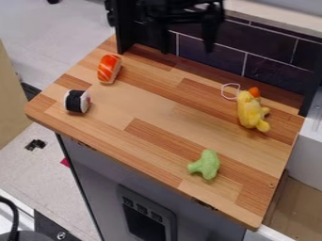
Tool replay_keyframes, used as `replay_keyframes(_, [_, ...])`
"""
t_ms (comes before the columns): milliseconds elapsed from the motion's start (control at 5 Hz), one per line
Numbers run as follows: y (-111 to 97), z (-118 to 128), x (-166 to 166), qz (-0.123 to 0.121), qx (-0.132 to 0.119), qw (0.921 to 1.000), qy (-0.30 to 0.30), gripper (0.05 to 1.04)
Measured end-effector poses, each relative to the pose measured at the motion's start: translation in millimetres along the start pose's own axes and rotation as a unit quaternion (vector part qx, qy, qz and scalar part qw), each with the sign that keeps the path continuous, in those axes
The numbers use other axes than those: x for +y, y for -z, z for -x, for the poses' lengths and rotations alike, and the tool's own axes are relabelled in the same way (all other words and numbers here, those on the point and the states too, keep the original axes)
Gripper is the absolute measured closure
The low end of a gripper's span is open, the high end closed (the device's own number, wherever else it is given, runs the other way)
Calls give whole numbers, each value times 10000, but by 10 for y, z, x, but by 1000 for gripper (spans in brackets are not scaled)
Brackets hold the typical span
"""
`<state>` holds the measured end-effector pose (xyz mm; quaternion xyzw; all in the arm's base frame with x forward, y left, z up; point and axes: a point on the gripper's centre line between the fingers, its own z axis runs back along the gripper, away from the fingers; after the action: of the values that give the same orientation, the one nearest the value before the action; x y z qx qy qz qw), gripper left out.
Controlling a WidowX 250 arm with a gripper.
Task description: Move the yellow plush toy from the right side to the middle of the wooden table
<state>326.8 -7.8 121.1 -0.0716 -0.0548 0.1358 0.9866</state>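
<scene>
Green toy [205, 164] near tabletop's [151, 101] front edge; sushi [109, 69] near left edge, probably light, soft, best pinched mid-length; gripper [187, 49] above back edge, fingers released.

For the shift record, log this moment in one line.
gripper open, empty, top | orange sushi upper left | dark roll left | yellow plush right | green toy near front edge

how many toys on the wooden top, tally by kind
sushi pieces: 2 (orange-topped sushi, black-and-white roll)
yellow plush toys: 1 (yellow plush with a string loop)
green toys: 1 (green toy)
total on the wooden top: 4
</scene>
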Motion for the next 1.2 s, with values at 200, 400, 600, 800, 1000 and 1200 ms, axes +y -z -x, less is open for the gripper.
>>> replay_keyframes(200, [98,31,-168,52,-146,9999,23,85])
replay_keyframes(400, [182,22,-322,11,-281,9996,-18,85])
replay_keyframes(600, [322,37,-450,-59,-257,9996,-100,85])
replay_keyframes(800, [476,-31,-575,-144,-238,9994,-183,85])
replay_keyframes(1000, [607,-51,-642,-237,-284,9991,-211,85])
replay_keyframes(1200, [712,-81,-691,-317,-319,9986,-267,85])
